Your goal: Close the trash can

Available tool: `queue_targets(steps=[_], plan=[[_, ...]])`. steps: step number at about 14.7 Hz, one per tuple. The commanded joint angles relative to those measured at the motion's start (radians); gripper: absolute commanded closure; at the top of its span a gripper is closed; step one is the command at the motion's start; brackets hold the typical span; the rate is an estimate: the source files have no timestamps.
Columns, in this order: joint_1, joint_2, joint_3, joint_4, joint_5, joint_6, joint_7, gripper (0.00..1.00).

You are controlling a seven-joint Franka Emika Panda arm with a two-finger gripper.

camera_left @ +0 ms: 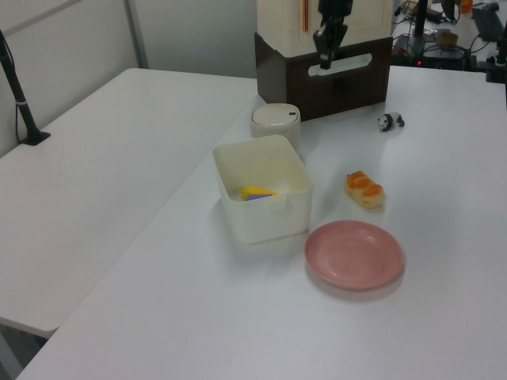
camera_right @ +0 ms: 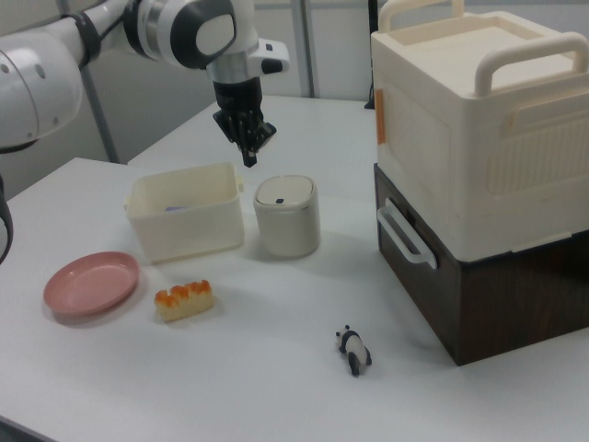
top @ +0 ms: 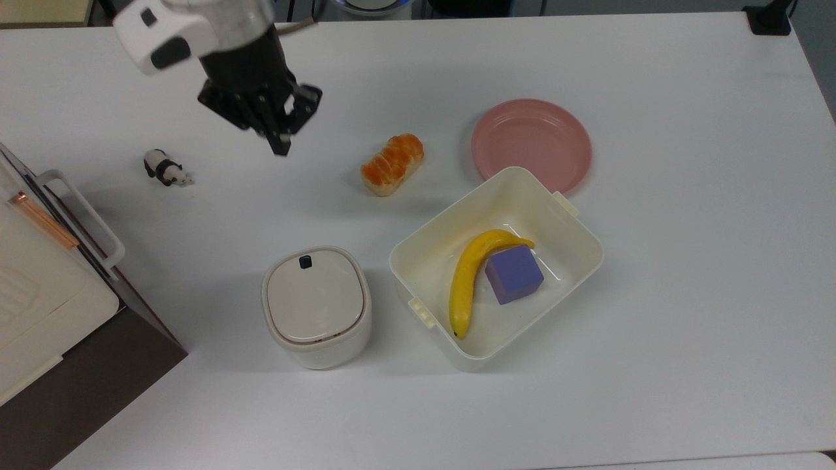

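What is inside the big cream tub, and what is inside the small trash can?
In the tub lie a yellow banana and a purple cube, touching each other. The trash can has its lid down, so its inside is hidden.

above trash can [top: 317, 307]: open | top view's right: tub [top: 575, 225] (just beside) | top view's left: stacked boxes [top: 39, 287]

White table [top: 686, 294] fills frame, matte, evenly lit, soft shadows. Second white table [camera_left: 87, 198] at 9 o'clock in left view, narrow seam between them. Black post [camera_left: 17, 95] on that table at 10 o'clock in left view. Pale wall panels [camera_left: 190, 32] with grey upright at 12 o'clock in left view. Cluttered equipment [camera_left: 444, 32] at 1 o'clock in left view, details unclear.
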Motion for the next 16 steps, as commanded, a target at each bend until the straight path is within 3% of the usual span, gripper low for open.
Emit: queue_targets(steps=[1,4,7,8,10,12,13,16], plan=[[0.005,-0.04,-0.024,-0.004,0.04,-0.093,-0.076,1.0],[0.005,-0.095,-0.041,-0.013,0.042,-0.185,-0.136,0.99],[0.003,-0.104,-0.054,-0.009,0.056,-0.198,-0.139,0.84],[0.005,-0.104,-0.059,-0.007,0.056,-0.204,-0.139,0.72],[0.005,-0.106,-0.061,-0.006,0.054,-0.207,-0.139,0.58],[0.005,-0.112,-0.064,-0.006,0.053,-0.207,-0.141,0.36],[0.005,-0.119,-0.064,-0.012,0.05,-0.206,-0.144,0.0],[0.005,-0.164,-0.065,-0.029,0.043,-0.195,-0.191,0.0]])
